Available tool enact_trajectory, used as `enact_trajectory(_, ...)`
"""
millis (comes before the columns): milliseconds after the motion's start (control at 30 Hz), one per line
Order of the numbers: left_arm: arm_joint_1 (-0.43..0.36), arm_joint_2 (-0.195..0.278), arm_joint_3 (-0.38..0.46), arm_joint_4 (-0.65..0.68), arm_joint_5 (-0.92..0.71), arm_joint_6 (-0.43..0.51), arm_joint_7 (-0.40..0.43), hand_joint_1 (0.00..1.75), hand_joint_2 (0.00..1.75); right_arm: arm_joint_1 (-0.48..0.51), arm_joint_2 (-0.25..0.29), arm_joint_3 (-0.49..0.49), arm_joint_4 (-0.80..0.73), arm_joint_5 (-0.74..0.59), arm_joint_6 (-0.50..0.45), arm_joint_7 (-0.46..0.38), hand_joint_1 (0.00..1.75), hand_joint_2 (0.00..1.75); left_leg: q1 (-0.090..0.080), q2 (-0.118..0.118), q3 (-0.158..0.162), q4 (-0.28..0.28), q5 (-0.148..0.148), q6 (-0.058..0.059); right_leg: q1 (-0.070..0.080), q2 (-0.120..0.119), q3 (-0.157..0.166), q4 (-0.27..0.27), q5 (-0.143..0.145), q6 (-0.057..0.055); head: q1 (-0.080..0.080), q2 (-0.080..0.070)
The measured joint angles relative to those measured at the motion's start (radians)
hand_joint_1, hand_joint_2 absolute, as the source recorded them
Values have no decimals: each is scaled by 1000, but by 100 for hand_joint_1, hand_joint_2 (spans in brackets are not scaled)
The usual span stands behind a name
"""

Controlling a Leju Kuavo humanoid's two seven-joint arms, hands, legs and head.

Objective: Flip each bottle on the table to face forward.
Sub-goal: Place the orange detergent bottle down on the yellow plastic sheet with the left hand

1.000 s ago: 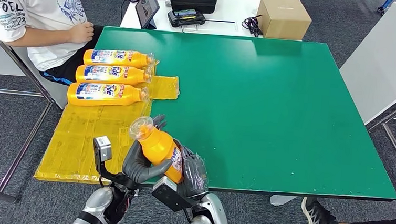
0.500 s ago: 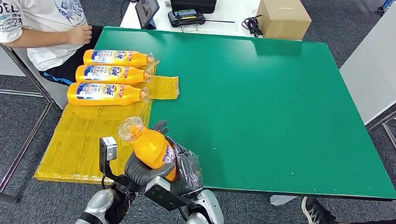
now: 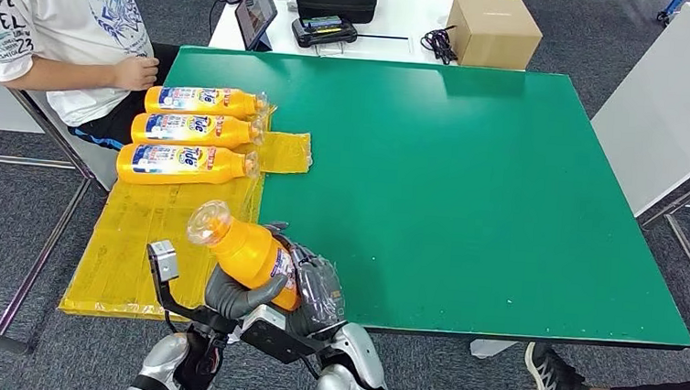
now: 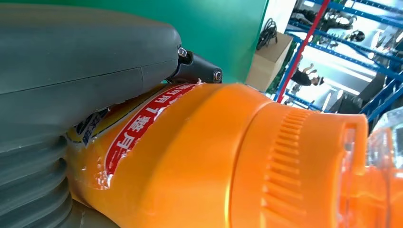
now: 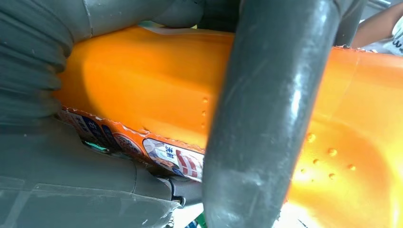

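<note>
Now your left hand (image 3: 236, 290) and right hand (image 3: 314, 289) both grip the orange bottle (image 3: 244, 251), whose cap end has swung further leftward above the yellow sheet (image 3: 150, 236) on the surface (image 3: 470, 185), so the flip looks midway.

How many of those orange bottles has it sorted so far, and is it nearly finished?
Three orange plastic detergent bottles lie label-up in a row on the yellow sheet, apparently done. A fourth orange bottle is in hand, gripped by the left hand and right hand above the green table. Setting it down seems to be all that's left.
</note>
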Motion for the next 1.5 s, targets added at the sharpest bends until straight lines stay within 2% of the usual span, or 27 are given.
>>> enact_trajectory(233, 14, -2, 9, -23, 11, 14, -13, 175, 175, -14, 1, 14, 12, 8, 8, 10, 171, 175, 0, 0, 0, 0, 0, 0, 0, 0, 0, 0, 0, 0, 0, 0)
enact_trajectory(267, 16, -2, 9, -26, 10, 18, -14, 175, 175, -16, 2, 15, 14, 8, 9, 12, 127, 175, 0, 0, 0, 0, 0, 0, 0, 0, 0, 0, 0, 0, 0, 0)
enact_trajectory(367, 19, -2, 10, -30, -1, 29, -16, 175, 175, -18, 3, 16, 18, 10, 10, 18, 0, 44, 0, 0, 0, 0, 0, 0, 0, 0, 0, 0, 0, 0, 0, 0)
enact_trajectory(400, 20, -2, 10, -32, -10, 38, -19, 175, 175, -18, 4, 16, 20, 10, 9, 22, 0, 0, 0, 0, 0, 0, 0, 0, 0, 0, 0, 0, 0, 0, 0, 0)
enact_trajectory(567, 27, -6, 10, -51, -74, 99, -37, 175, 175, -18, 4, 11, 20, 8, -3, 51, 0, 0, 0, 0, 0, 0, 0, 0, 0, 1, 0, 0, 0, 0, 0, 0)
enact_trajectory(800, 30, -10, 12, -71, -102, 130, -47, 175, 175, -16, 4, 10, 6, 3, -14, 60, 0, 0, 0, 0, 0, 0, 0, 0, 0, 1, 0, 0, 0, 0, 0, 0)
enact_trajectory(1033, 19, -27, 14, -97, -204, 232, -85, 175, 175, 51, -17, -20, -144, -6, -23, 88, 0, 0, 0, 0, -1, 0, 0, 0, 0, 0, 0, 0, 0, 0, 0, 0)
enact_trajectory(1233, -12, -33, 90, -100, -241, 347, -112, 175, 175, 122, -31, -74, -299, -27, -29, 94, 0, 0, 0, 1, 0, 0, 0, 0, 0, 1, -1, 0, 0, 0, 0, 0)
enact_trajectory(1500, -43, -41, 145, -80, -243, 414, -122, 175, 175, 142, -33, -86, -374, -39, -34, 85, 0, 0, 0, 1, -1, 0, 0, 0, 0, 1, -1, 0, 0, 0, 0, 0)
